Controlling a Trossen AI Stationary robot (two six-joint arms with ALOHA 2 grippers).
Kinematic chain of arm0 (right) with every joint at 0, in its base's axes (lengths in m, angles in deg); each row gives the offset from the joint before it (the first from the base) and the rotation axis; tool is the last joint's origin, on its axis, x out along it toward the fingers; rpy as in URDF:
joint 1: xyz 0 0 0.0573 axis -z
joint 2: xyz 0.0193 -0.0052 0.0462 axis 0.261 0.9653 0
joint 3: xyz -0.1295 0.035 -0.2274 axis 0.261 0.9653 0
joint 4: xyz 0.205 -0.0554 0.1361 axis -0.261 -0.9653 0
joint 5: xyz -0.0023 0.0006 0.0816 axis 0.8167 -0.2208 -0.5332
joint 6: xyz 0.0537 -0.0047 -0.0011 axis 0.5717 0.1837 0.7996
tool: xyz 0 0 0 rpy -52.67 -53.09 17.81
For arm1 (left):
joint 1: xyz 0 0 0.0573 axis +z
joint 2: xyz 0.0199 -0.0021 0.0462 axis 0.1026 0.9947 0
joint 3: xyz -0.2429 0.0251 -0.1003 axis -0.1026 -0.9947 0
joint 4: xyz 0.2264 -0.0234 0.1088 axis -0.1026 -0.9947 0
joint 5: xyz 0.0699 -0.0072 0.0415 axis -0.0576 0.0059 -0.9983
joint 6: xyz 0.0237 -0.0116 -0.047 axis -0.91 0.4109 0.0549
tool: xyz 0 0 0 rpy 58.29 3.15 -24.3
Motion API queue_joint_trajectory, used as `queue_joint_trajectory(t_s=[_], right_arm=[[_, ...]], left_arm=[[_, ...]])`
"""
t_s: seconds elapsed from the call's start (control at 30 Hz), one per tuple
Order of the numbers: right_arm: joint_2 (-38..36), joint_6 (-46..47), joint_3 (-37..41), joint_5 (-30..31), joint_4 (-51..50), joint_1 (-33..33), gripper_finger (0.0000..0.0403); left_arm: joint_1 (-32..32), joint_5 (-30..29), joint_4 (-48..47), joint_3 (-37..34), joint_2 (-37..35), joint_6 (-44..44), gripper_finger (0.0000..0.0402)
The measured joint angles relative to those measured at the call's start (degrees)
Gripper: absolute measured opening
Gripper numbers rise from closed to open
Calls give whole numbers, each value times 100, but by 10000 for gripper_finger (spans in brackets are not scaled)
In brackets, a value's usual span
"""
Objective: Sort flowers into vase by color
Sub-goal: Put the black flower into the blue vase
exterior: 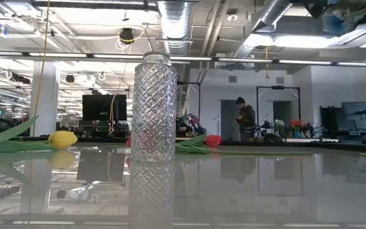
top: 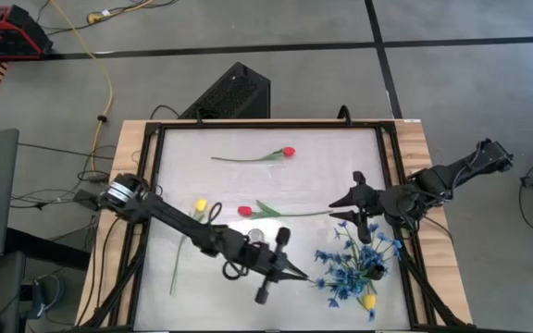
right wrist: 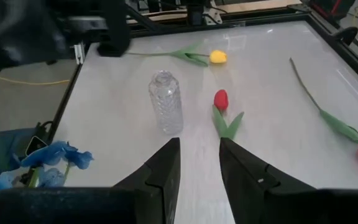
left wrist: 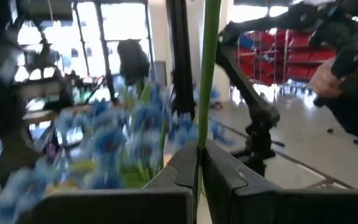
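Clear glass vase (top: pixel 256 237) stands upright on the white bench (top: pixel 331 157), used here as the landmark. Left claw (top: pixel 285 270) sits just beside the vase, toward the blue flower bunch (top: pixel 352 266), fingers (left wrist: pixel 185 168) pinched tight on a thin green stem (left wrist: pixel 206 74). Right claw (top: pixel 352 205) is well off to the vase's side, above the blue bunch, fingers (right wrist: pixel 160 168) parted and holding nothing. One red tulip (top: pixel 245 211) lies close by the vase, stem running toward the right claw. Yellow tulip (top: pixel 200 205) lies near the vase on the other side. Second red tulip (top: pixel 288 152) lies well apart, toward the far bench edge. A yellow bloom (top: pixel 369 302) sits in the blue bunch.
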Motion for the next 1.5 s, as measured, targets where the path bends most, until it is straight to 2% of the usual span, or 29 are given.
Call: queue_joint_trajectory(t_s=[0.13, 0.47, 1.07, 1.27, 1.5], right_arm=[[0, -15, 0, -2, -7, 2, 136], [0, -73, 0, -18, -20, 2, 136], [0, -78, -2, -33, -46, 4, 136], [0, -76, -2, -33, -26, 4, 136], [2, -32, -4, -33, 0, 2, 137]], left_arm=[[1, 65, 37, 562, 308, -202, 0], [187, 9, -593, 1547, 1110, -452, 0], [402, 285, -431, 1637, 1115, -181, 0], [398, 322, -129, 1716, 1454, -122, 0], [470, 318, -205, 1733, 1478, -100, 0]])
